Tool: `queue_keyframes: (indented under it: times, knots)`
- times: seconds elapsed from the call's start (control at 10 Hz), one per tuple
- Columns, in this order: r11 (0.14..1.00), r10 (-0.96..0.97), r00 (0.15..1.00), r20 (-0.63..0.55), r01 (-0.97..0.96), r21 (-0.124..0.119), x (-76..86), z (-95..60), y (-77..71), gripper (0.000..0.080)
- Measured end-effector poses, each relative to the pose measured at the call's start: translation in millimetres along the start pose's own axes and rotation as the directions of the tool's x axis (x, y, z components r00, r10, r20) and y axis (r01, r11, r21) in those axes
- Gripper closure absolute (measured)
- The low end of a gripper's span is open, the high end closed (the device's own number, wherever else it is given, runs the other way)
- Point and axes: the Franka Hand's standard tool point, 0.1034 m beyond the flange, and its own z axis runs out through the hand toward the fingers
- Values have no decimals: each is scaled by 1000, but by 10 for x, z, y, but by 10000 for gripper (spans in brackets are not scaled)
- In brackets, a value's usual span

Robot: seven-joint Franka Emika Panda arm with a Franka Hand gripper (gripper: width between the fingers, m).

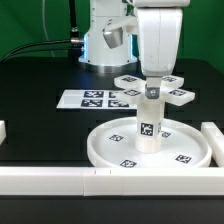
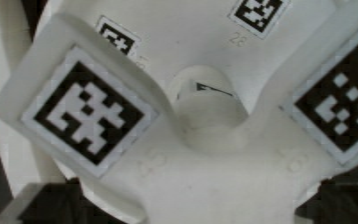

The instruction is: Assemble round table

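The jaws are open at the top of a tagged white cylindrical post [image 1: 149, 120], standing upright on the central hub of the large white rimmed plastic disc [image 1: 110, 150]. Seating it appears to be under way; fastening remains.

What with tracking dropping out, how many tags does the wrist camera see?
4. A large tag and a second flank the hollow; two small tags lie beyond. More may be out of frame.
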Motion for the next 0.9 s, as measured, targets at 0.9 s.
queue_keyframes:
  times: [0.9]
  knots:
    - [1000, 1, 1000, 0, -1, 2, -2, 12, -4, 360]
